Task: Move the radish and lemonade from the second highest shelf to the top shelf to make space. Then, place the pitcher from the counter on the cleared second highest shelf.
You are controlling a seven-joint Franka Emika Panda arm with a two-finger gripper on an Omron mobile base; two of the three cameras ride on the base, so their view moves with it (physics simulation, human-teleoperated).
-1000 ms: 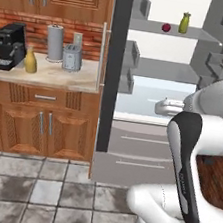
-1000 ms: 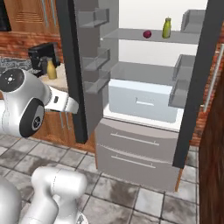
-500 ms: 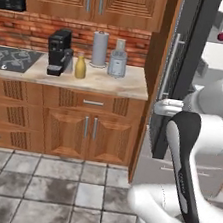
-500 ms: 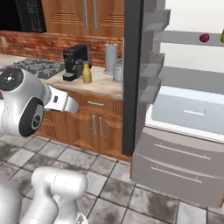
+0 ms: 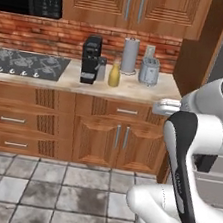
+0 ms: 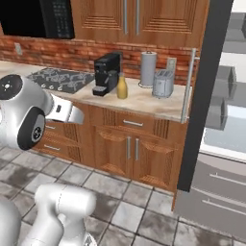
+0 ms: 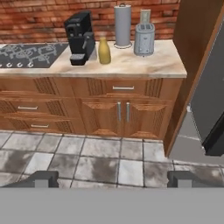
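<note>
Beige counter (image 7: 144, 65) under brick wall, pitcher (image 7: 103, 51) beside coffee machine (image 7: 80, 37), end effector (image 7: 113, 178) spread wide, empty.

Ahead of the gripper (image 7: 112, 178), open floor; the pitcher (image 7: 103, 51) stands hemmed by the coffee machine (image 7: 79, 37), free frontward.

Definitely a home kitchen: beige marbled stone counter (image 7: 144, 61) over wooden cabinets (image 7: 122, 116), red brick backsplash (image 5: 54, 36), black coffee machine (image 6: 106, 73), silver toaster (image 7: 144, 38), dark cooktop (image 5: 27, 63) on the left, open fridge door (image 6: 199, 96) on the right.
</note>
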